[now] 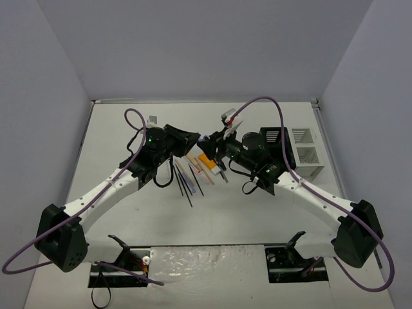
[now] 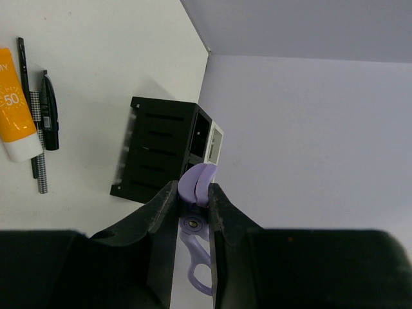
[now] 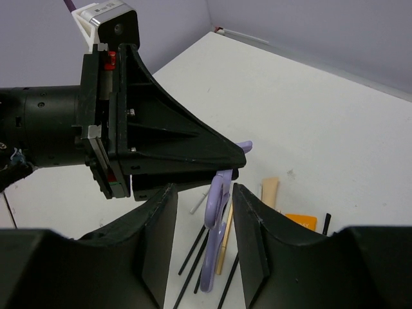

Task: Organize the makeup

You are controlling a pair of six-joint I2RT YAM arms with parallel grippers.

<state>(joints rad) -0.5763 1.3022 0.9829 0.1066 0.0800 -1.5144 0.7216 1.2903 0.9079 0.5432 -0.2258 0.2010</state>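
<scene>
1. Handover step: left fingers (image 2: 161,206) clamp lavender tool (image 2: 198,177) at pivot, mid-air above surface (image 1: 212,219).
2. Right fingers (image 3: 158,225) straddle its handle, part open, gripping nothing.
3. Next probably: right closes, left releases.

Holder (image 1: 302,147) right of scattered makeup (image 1: 195,168)

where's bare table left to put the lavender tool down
Bare table lies in front, between the makeup pile and the arm bases, and along the far edge behind the arms. It is crowded in the middle, where the left gripper holds the lavender tool above the pile, and on the right by the holder.
</scene>
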